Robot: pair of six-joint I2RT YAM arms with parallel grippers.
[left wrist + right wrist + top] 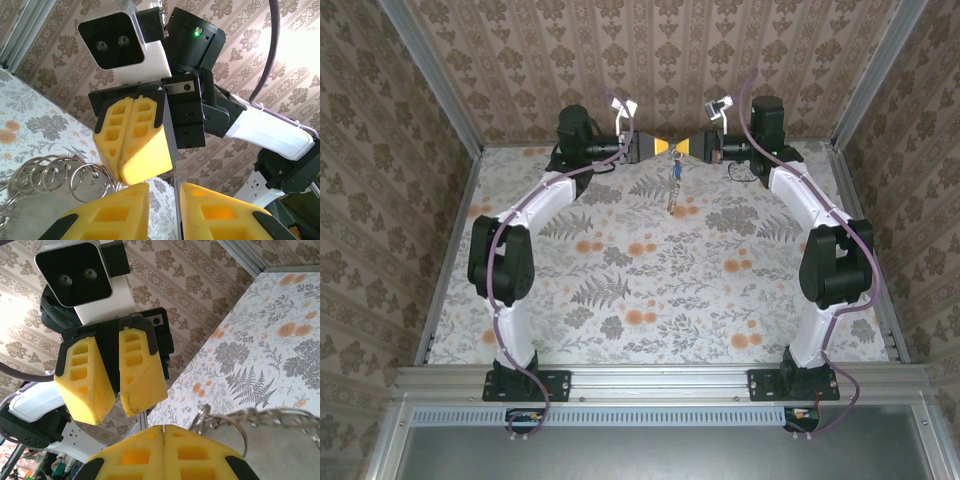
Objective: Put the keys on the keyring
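Floral tabletop (pixel 650 290); right jaws clamp the dangling keyring (pixel 673 190), left jaws parted just opposite.

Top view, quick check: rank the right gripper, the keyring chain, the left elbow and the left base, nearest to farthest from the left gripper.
1. right gripper: tip to tip with the left gripper, on its right.
2. keyring chain: hanging just below the tips.
3. left elbow: lower left, mid-table.
4. left base: near edge, farthest.
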